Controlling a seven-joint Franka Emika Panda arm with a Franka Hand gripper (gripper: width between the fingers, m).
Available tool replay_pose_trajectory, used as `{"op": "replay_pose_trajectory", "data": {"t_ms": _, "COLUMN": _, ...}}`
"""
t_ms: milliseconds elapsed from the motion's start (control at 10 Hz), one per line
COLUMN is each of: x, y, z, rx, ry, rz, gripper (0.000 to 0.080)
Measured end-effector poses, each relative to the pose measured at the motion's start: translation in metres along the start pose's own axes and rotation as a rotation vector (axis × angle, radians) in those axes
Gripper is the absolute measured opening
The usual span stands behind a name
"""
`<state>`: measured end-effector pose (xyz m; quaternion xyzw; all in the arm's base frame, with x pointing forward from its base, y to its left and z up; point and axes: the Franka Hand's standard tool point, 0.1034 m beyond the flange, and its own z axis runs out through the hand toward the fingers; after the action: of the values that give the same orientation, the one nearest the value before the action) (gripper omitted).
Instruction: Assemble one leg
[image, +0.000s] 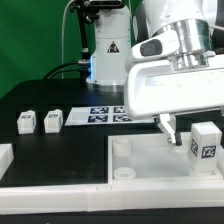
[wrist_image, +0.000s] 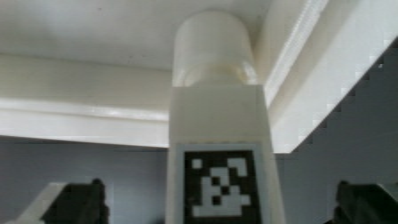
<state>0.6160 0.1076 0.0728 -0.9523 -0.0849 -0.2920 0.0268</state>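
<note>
gripper low at frame right, upright leg just beside it over tray; two spare legs mid-left on counter

Nearest leg: white cuboid, upright, with a square black-and-white tag on its face and a rounded stub at its far end.
Its place: on the white tray part, at the exterior view's right; between my jaws, seemingly untouched.
Second leg, third leg: side by side on the black counter, at the exterior view's left.
</note>
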Motion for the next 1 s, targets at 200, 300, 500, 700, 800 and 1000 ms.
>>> {"op": "replay_pose_trajectory", "data": {"t_ms": 200, "x": 0.000, "y": 0.000, "z": 0.000, "rx": 0.000, "ry": -0.001, "rz": 0.000, "gripper": 0.0648}}
{"op": "replay_pose_trajectory", "data": {"t_ms": 300, "x": 0.000, "y": 0.000, "z": 0.000, "rx": 0.000, "ry": -0.001, "rz": 0.000, "gripper": 0.0649}}
{"op": "replay_pose_trajectory", "data": {"t_ms": 500, "x": 0.007, "y": 0.000, "z": -0.006, "rx": 0.009, "ry": -0.051, "rz": 0.000, "gripper": 0.0649}}
{"op": "replay_pose_trajectory", "data": {"t_ms": 700, "x": 0.026, "y": 0.005, "z": -0.016, "rx": 0.012, "ry": -0.089, "rz": 0.004, "gripper": 0.0649}}
{"op": "replay_pose_trajectory", "data": {"t_ms": 800, "x": 0.021, "y": 0.007, "z": -0.011, "rx": 0.021, "ry": -0.171, "rz": 0.009, "gripper": 0.0649}}
{"op": "replay_pose_trajectory", "data": {"t_ms": 1000, "x": 0.027, "y": 0.003, "z": -0.010, "rx": 0.060, "ry": -0.413, "rz": 0.024, "gripper": 0.0649}}
